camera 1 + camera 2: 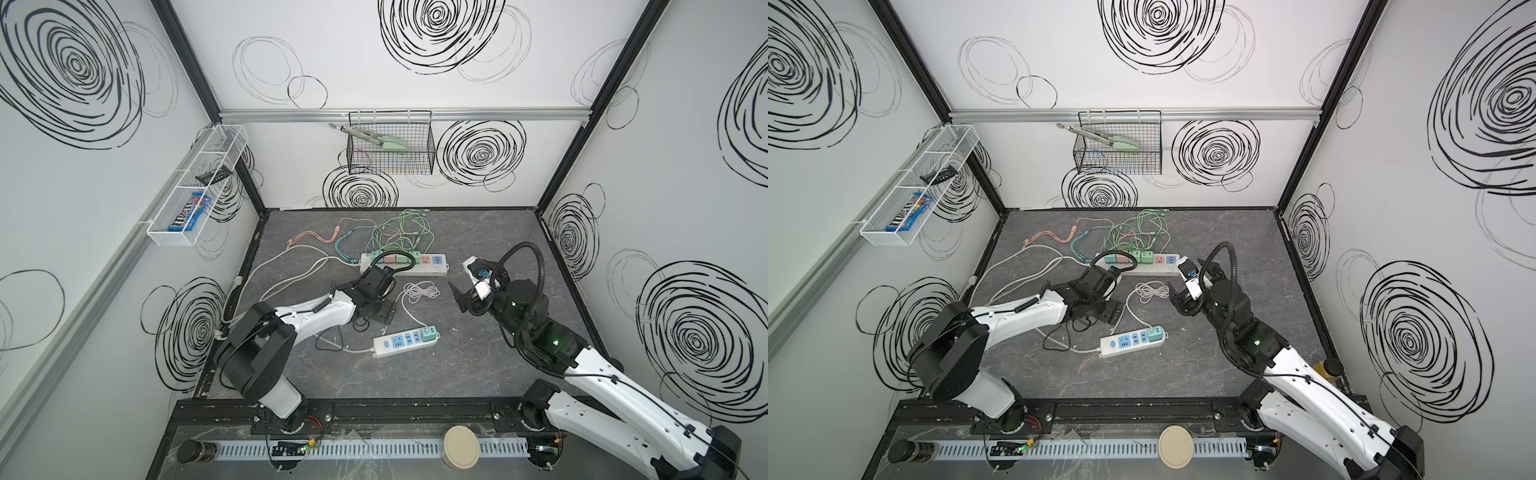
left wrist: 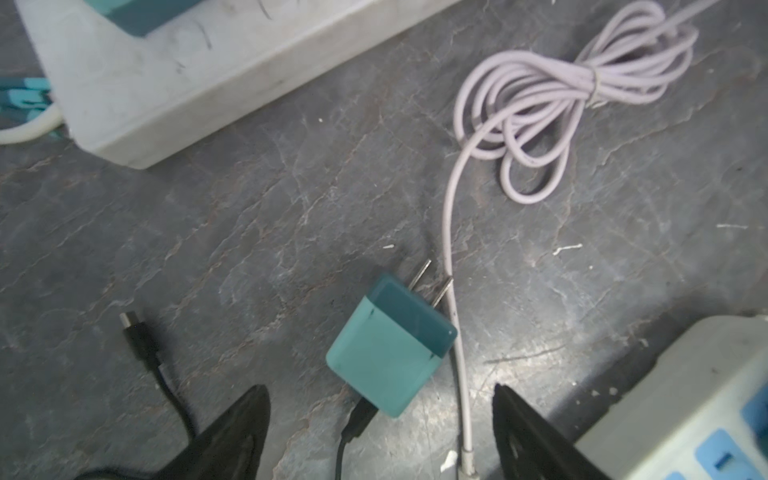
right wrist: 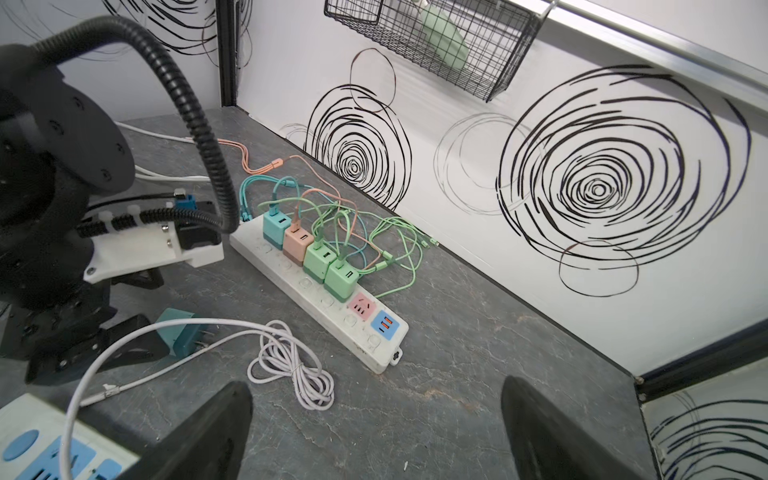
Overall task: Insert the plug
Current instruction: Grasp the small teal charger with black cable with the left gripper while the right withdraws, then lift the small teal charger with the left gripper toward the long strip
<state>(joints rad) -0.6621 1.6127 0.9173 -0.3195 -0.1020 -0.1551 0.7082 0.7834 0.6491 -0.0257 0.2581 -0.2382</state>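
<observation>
- Both top views: the left claw sits low over the bench, between the far power strip and the near power strip. The plug is hidden beneath it here. The right claw is raised and well apart, jaws wide, empty.
- Left wrist view: the plug lies flat on the bench between the wide-spread fingers of the left claw; neither finger touches it. It is a teal block with a darker band at the end bearing two metal prongs, which lie level with the bench and point away from the claw. A black cable enters its back end.
- Risk: the lilac cable runs just beside the plug, seemingly touching one prong, inside the claw's span. Closing could pinch the cable with the plug and give a crooked grip.
- Risk: the black cable may drag on lifting and twist the plug.
- Right wrist view: the plug lies on its side near the far power strip, whose free pink socket faces up. The prongs need turning downward; misalignment could jam or bend them. The right claw is wide, with nothing between its fingers.
</observation>
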